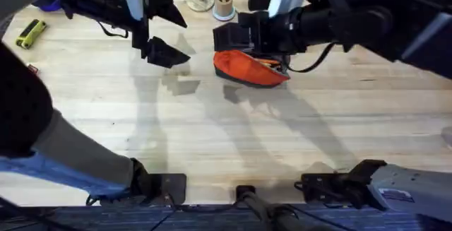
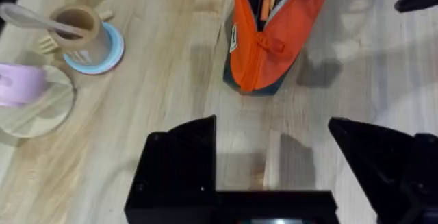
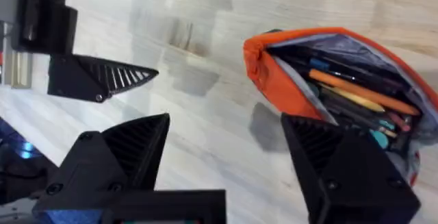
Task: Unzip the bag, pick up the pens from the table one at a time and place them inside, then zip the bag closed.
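Observation:
The orange bag [image 1: 248, 68] lies on the table [image 1: 226, 139] at the far middle. Its zipper is open, and the right wrist view looks into the bag [image 3: 274, 80], where several pens [image 3: 356, 94] lie, black and coloured. My right gripper [image 1: 239, 39] hovers over the bag's far left end, and its gripper [image 3: 226, 121] is open with nothing between the fingers. To the left of the bag my left gripper [image 1: 167, 30] hangs open and empty. Its wrist view has the gripper [image 2: 274, 125] just short of the bag's [image 2: 263, 46] zipper end.
A stubby yellow-and-black tool [image 1: 30, 33] lies at the far left. A wooden cup on a blue coaster [image 1: 224, 6] [image 2: 85, 35] and a pink object on a wooden disc [image 2: 27, 90] stand behind the bag. Bare tabletop stretches in front.

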`<action>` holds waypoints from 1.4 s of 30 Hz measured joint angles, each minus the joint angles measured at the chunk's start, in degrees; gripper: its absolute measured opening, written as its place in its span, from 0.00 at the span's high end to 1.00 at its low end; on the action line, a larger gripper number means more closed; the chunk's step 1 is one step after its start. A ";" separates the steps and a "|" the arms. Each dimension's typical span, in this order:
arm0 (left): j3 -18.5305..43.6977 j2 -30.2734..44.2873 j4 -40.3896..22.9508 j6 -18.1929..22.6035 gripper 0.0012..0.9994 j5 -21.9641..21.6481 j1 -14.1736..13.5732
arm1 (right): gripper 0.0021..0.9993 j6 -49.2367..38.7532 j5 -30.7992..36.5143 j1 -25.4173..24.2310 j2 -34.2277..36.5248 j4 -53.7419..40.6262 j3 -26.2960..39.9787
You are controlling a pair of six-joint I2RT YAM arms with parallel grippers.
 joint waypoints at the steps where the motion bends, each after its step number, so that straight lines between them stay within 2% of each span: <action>1: 0.01 0.60 0.05 0.00 0.01 0.04 0.00 | 0.00 0.14 0.00 0.00 0.55 0.48 0.00; 13: 0.00 1.56 0.13 0.18 0.01 0.26 0.00 | 0.00 2.62 1.16 3.44 8.69 5.68 0.00; 15: 0.00 1.56 0.13 0.19 0.01 0.26 0.00 | 0.00 3.53 2.45 4.04 9.79 6.94 0.00; 16: 0.00 1.56 0.13 0.18 0.01 0.26 0.00 | 0.00 6.79 5.71 4.59 12.62 10.76 0.00; 22: 0.00 1.56 0.13 0.18 0.01 0.26 0.00 | 0.00 9.05 10.56 4.61 16.83 16.55 0.00; 28: 0.00 1.56 0.13 0.19 0.01 0.26 0.00 | 0.03 10.87 12.00 4.61 19.41 17.83 0.00; 30: 0.00 1.56 0.13 0.18 0.01 0.26 0.00 | 0.14 11.60 12.90 4.61 19.53 17.80 0.00; 35: 0.00 1.56 0.17 0.19 0.01 0.26 0.00 | 0.56 13.15 15.05 4.55 19.54 17.36 0.00; 39: 0.00 1.56 0.17 0.19 0.01 0.26 0.00 | 0.78 14.52 15.50 4.55 19.53 17.23 0.00; 42: 0.00 1.56 0.17 0.19 0.01 0.26 0.00 | 0.86 15.66 15.45 4.57 19.53 17.23 0.00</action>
